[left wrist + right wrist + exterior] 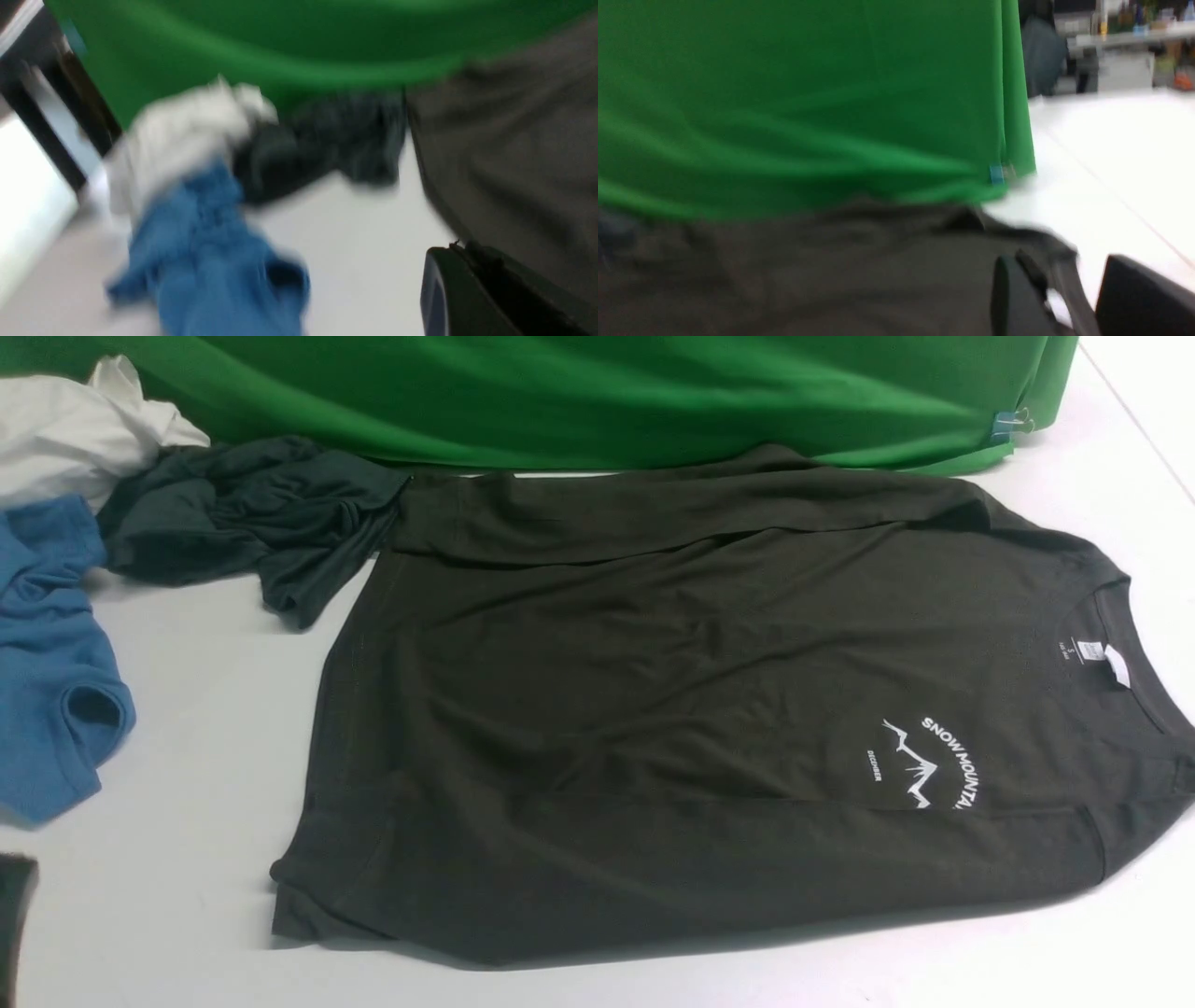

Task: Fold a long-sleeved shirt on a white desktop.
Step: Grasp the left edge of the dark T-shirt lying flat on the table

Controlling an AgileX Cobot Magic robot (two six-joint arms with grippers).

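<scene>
Lying chest up on the white desktop (pixel 205 728), the long-sleeved shirt (pixel 709 691) has its collar end toward the right and its hem toward the left. Its 2 sleeves are laid lengthwise over the body, 1 along the near side, partly covering the white chest print (pixel 920 765), and 1 along the far side. The left gripper (pixel 460 249) is closed, apart from the shirt and near its hem end. The right gripper (pixel 1057 261) is open, its 2 fingers apart with nothing between them; the shirt's collar shows beyond it. Left of the shirt lies a blue garment (pixel 56 644). Farther back are a dark teal garment (pixel 243 513), touching the far sleeve's cuff, and a white cloth (pixel 75 429). Behind everything hangs a green cloth (pixel 560 401) with a blue clip (pixel 1004 426).
</scene>
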